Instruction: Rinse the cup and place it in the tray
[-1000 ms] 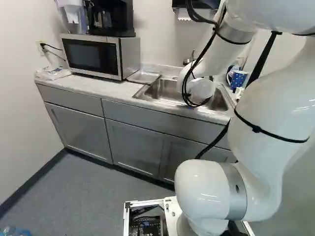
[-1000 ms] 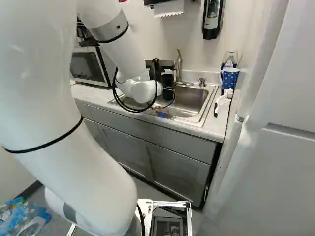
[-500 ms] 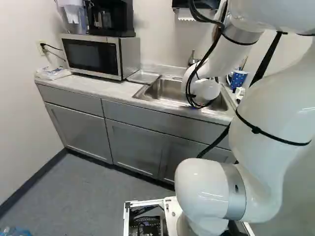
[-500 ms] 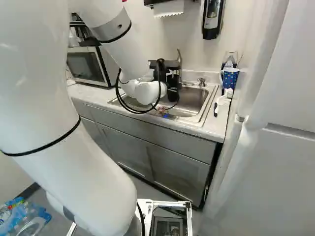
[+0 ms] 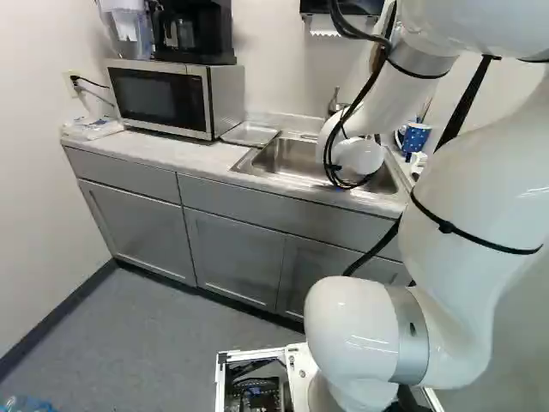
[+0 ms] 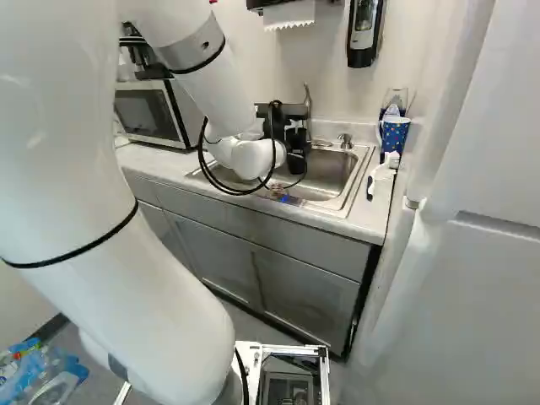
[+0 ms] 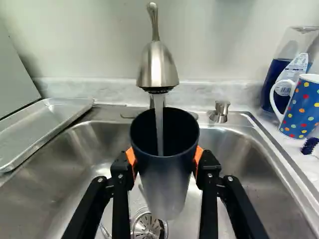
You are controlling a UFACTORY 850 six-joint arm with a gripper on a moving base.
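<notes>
black two-fingered gripper (image 7: 166,162) clamped on dark tapered metal-looking cup (image 7: 167,186); curved silver metal faucet (image 7: 158,67) running into it. rinse underway; placing in shallow silver metal tray (image 7: 37,124) outstanding.

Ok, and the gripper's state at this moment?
Gripper: shut on the dark cup, an orange pad pressed to each side, under the running faucet.

White arm (image 6: 105,160) in a forward arch, wrist (image 6: 253,159) apparently near level, orange pads (image 7: 131,157) apart, mid-grip.
</notes>
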